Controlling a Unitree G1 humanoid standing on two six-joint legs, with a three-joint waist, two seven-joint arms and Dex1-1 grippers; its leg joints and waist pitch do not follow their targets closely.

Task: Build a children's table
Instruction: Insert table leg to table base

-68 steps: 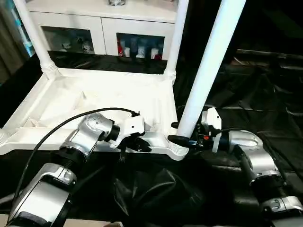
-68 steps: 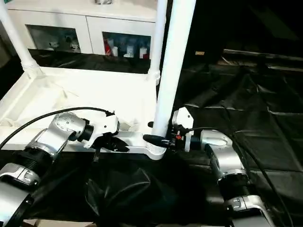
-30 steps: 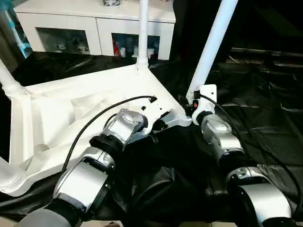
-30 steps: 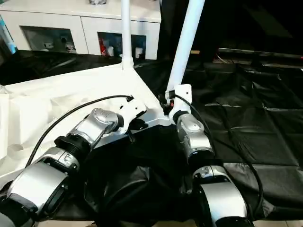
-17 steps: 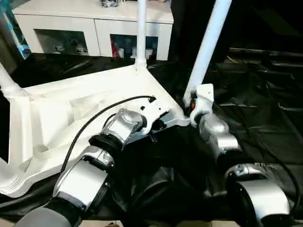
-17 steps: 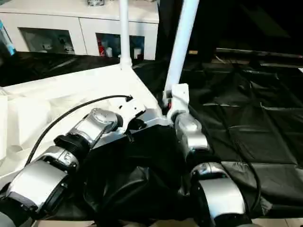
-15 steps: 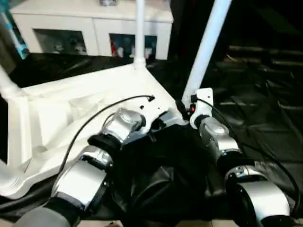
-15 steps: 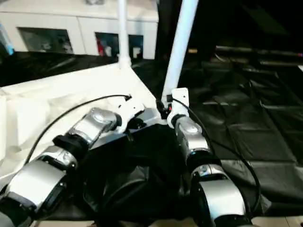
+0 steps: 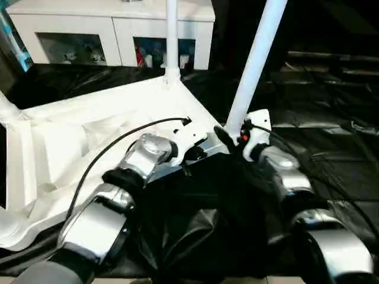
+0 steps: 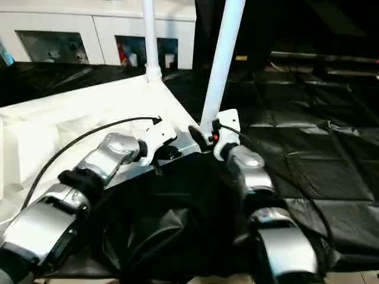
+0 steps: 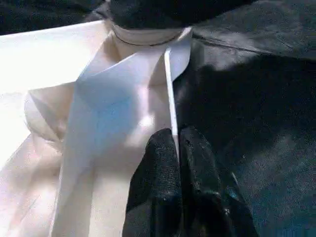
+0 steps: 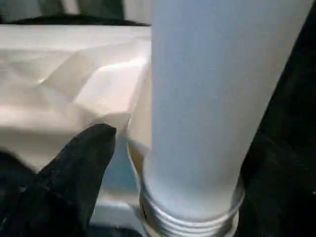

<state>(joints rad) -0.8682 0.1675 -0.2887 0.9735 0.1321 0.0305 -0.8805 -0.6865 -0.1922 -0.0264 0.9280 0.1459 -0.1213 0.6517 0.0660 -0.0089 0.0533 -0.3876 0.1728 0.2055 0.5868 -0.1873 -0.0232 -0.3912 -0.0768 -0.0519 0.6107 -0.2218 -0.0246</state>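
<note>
The upturned white tabletop (image 9: 89, 142) lies on black sheeting (image 9: 331, 148), ribs up. My left fingers (image 11: 177, 173) are pressed together, pinching the thin edge of its rim just short of the near corner socket (image 12: 187, 217). My right fingers (image 12: 74, 168) stand spread, one dark pad just beside the leg (image 9: 254, 65) rising from that socket, gripping nothing. I judge the leg wants seating: hold the rim steady, close low around the tube, press straight down

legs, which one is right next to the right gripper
The near leg, standing in the corner socket just beside the right gripper. The other upright leg stands at the tabletop's far corner by the cabinet.
</note>
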